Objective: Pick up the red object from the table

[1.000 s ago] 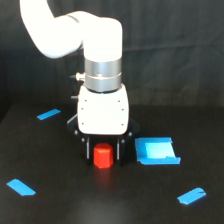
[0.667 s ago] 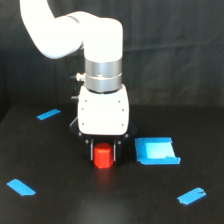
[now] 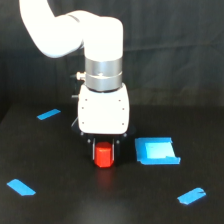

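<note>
At about the same height as a second ago, the gripper (image 3: pixel 104 150) straddles the red object (image 3: pixel 104 156) left of the blue square patch (image 3: pixel 156 151); whether its fingers have clenched, I cannot tell.

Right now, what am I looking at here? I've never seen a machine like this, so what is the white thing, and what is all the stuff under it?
The white thing is a robot arm, photographed by one camera standing off to the side of it. At its lower end is the gripper, a two-fingered clamp pointing straight down. The dark fingers sit on either side of the red object, a small stubby block on the table. Whether they already squeeze it cannot be told from here. The block seems to rest on the table, so it is not yet lifted.

The table is flat and black. On it lie three short blue tape strips and, toward the exterior view's right, a blue square patch, apart from the block. Behind hangs a black curtain.
</note>
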